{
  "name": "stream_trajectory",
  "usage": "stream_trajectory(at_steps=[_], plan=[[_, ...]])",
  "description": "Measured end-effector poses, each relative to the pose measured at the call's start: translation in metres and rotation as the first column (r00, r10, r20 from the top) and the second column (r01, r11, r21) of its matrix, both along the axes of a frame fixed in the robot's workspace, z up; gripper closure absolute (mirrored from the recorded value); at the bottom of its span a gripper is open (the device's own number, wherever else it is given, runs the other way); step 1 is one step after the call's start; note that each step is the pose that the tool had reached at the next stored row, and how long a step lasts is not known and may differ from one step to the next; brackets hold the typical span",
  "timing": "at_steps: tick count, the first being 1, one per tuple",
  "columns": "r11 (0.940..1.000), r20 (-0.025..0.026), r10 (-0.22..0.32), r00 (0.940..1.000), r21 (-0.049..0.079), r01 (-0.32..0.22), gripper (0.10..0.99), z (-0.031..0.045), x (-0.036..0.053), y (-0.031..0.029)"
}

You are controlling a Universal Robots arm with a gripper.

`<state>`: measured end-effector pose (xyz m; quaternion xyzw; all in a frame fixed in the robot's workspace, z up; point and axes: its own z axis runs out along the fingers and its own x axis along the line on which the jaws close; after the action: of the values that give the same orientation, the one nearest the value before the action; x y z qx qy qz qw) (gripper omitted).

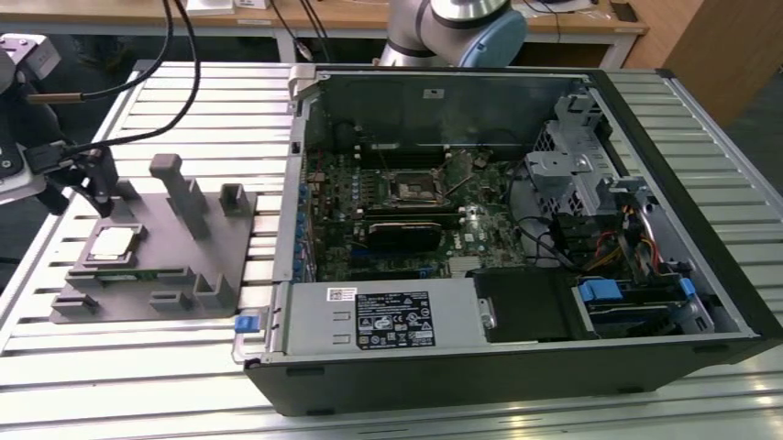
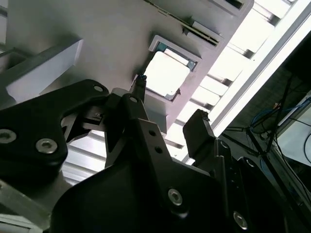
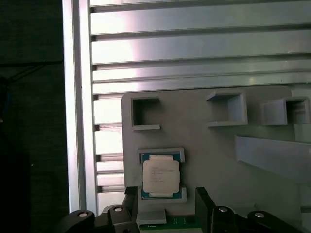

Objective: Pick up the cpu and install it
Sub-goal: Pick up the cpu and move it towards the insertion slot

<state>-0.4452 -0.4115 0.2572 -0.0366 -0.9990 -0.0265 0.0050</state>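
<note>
**A:** Where is the cpu (image 1: 113,243)?

**B:** At the exterior view's left, flat in a shallow pocket of the grey fixture (image 1: 159,252), pale top up. The lips keep it square, I judge.

**A:** And your pincer?

**B:** Spread, holding nothing. In the first wrist view my gripper (image 3: 167,208) straddles the pocket, fingers (image 3: 204,206) on either side of the chip, apart from it.

**A:** Room to move?

**B:** The lips hug two edges; the other two sides are open, and my fingers stand there. The fixture's posts (image 1: 178,188) rise just beside. Further right, the computer case (image 1: 710,174) walls in the socket (image 1: 416,188), which is open from above.
</note>
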Motion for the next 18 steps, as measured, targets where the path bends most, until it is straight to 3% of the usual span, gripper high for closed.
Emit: stream_trajectory(at_steps=[4,5,18], plan=[[1.0000,-0.0011,0.000,1.0000,0.000,0.000,0.486,-0.0073,-0.0002,-0.0005],[1.0000,-0.0012,0.000,1.0000,0.000,0.000,0.427,-0.0090,-0.0002,-0.0006],[0.9999,-0.0013,0.013,0.9999,0.000,-0.013,0.427,-0.0306,-0.0006,-0.0013]])
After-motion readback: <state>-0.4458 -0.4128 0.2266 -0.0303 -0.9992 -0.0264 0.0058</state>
